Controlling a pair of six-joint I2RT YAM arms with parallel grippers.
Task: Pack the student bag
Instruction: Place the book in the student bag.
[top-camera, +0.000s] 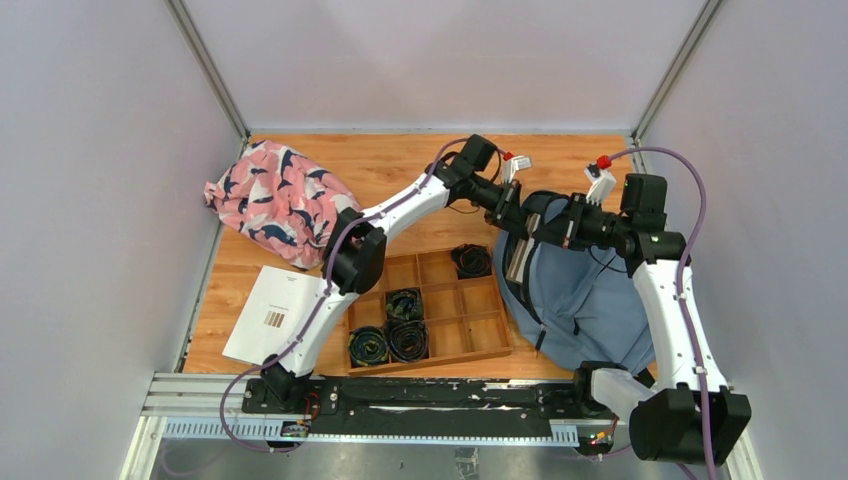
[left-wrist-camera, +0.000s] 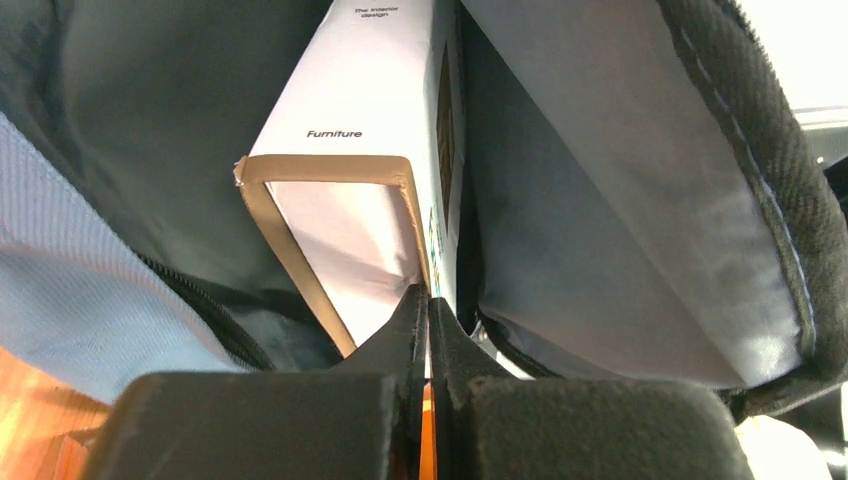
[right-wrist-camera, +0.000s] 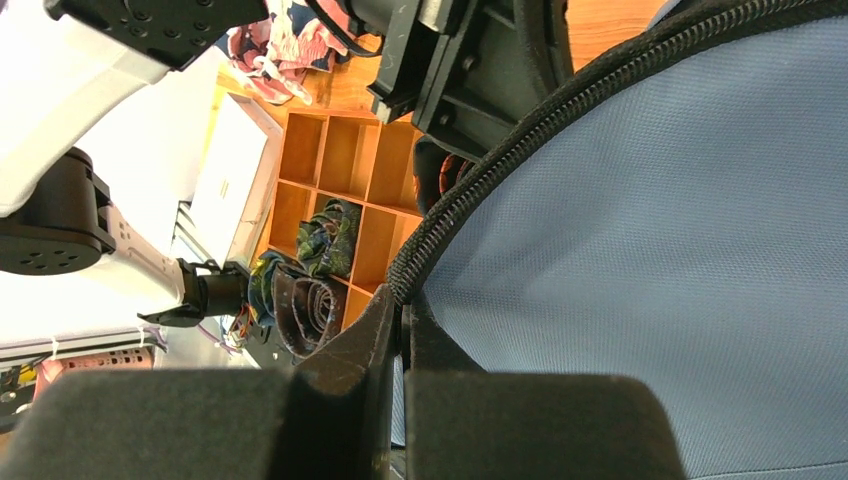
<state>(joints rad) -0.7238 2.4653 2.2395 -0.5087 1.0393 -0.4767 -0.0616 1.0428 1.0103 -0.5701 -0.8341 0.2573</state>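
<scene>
Left gripper (left-wrist-camera: 428, 318), jaws pressed together, meets the white book (left-wrist-camera: 345, 80) at its near corner, apparently steadying it upright inside the student bag (top-camera: 592, 300), lying far right; right gripper (right-wrist-camera: 402, 322) pinches the bag's zipper rim (right-wrist-camera: 480, 190), seemingly to hold the mouth open.

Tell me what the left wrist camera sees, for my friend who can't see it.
A white book labelled Furniture sits inside the open slate-blue student bag. The left tool is shut, its black tips at the book's near corner.
</scene>
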